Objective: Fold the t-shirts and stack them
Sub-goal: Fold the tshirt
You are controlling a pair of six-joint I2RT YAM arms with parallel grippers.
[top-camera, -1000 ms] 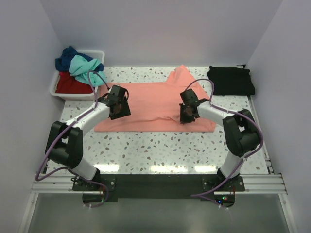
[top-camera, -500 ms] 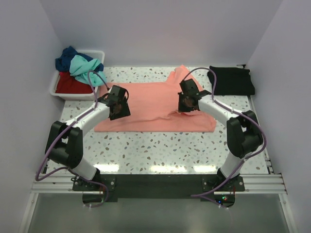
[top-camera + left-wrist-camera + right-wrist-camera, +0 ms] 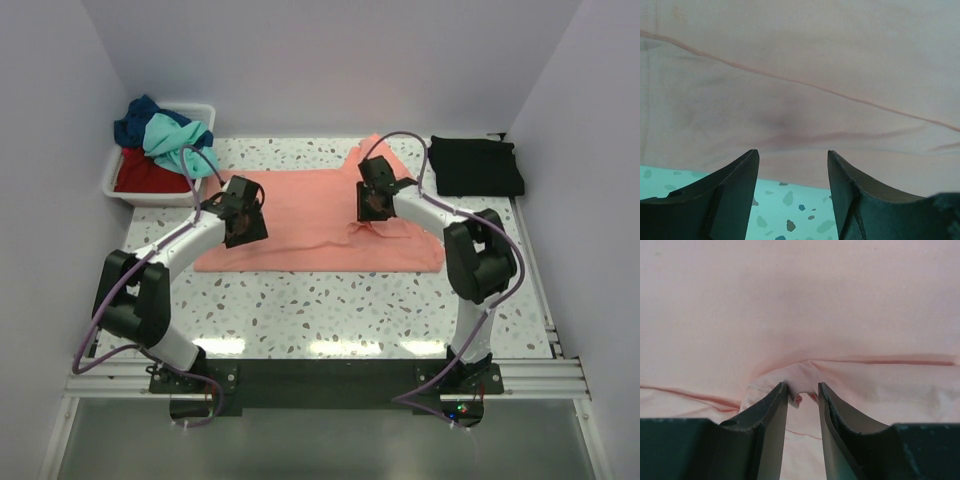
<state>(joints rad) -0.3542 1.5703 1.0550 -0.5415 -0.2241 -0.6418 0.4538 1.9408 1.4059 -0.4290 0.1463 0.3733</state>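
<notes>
The salmon-pink t-shirt [image 3: 300,235] lies spread flat in the middle of the table. My left gripper [image 3: 243,218] hovers open over its near-left hem [image 3: 800,75], nothing between the fingers; my left gripper [image 3: 792,155] shows speckled table below. My right gripper [image 3: 372,205] sits on the shirt's right half. In the right wrist view my right gripper [image 3: 802,387] has its jaws slightly apart, and a small raised fold of pink cloth [image 3: 800,374] bunches at the tips. A folded black t-shirt [image 3: 475,166] lies at the far right. Teal [image 3: 178,135], navy [image 3: 135,120] and red [image 3: 143,176] t-shirts fill the bin.
The white plastic bin [image 3: 112,186] stands at the far left corner. Grey walls close in on the left, back and right. Speckled tabletop [image 3: 320,310] shows between the pink shirt and the arm bases.
My right gripper has moved away from the near hem toward the far side, dragging a fold of pink cloth, and its jaws have parted. The left arm has stayed still.
</notes>
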